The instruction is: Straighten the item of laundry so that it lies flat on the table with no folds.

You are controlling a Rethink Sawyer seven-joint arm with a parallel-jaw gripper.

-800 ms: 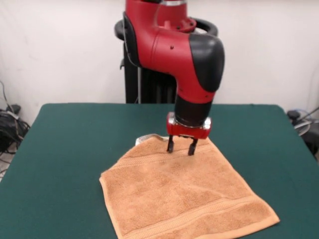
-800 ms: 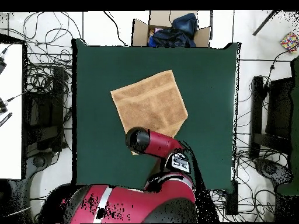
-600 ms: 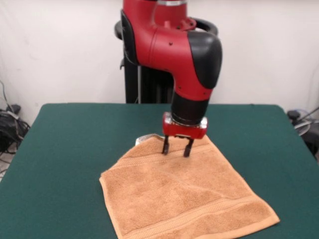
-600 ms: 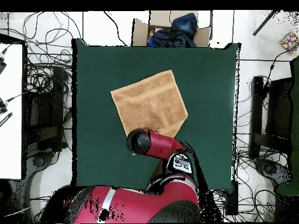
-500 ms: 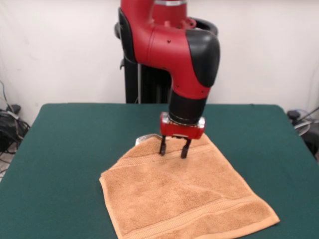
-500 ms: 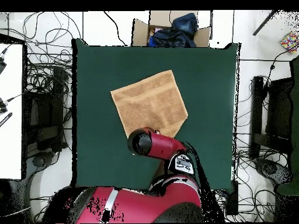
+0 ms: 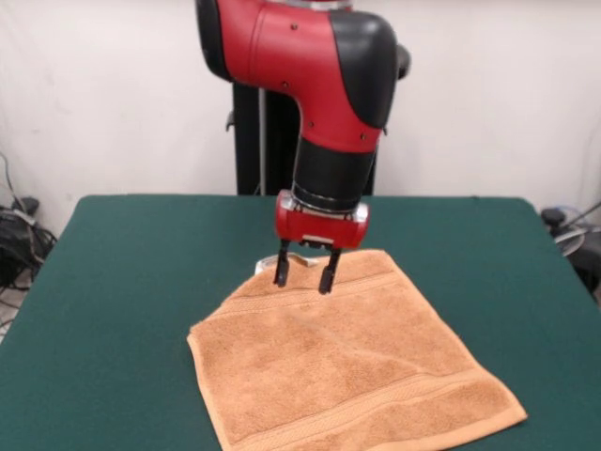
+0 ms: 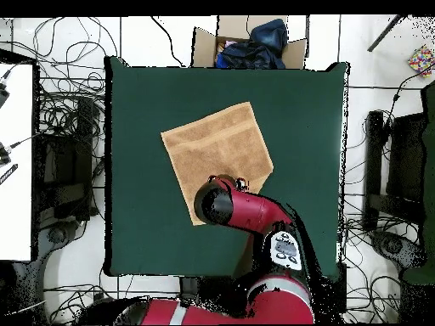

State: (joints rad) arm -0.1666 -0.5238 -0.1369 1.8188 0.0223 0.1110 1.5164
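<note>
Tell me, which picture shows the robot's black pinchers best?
The front view. There the red and black arm's gripper shows from the side, its two black fingers spread open over the far edge of the orange-tan terry-cloth towel. In the overhead view the arm covers nearly all of the gripper; only small tips peek out.

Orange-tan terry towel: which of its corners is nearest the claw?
The far corner of the orange-tan terry towel, beside the small white tag; the open claw hangs just over it.

The red-and-black arm hangs vertical over the worktop's (image 7: 141, 282) middle, gripper (image 7: 303, 272) pointing down, jaws apart.
</note>
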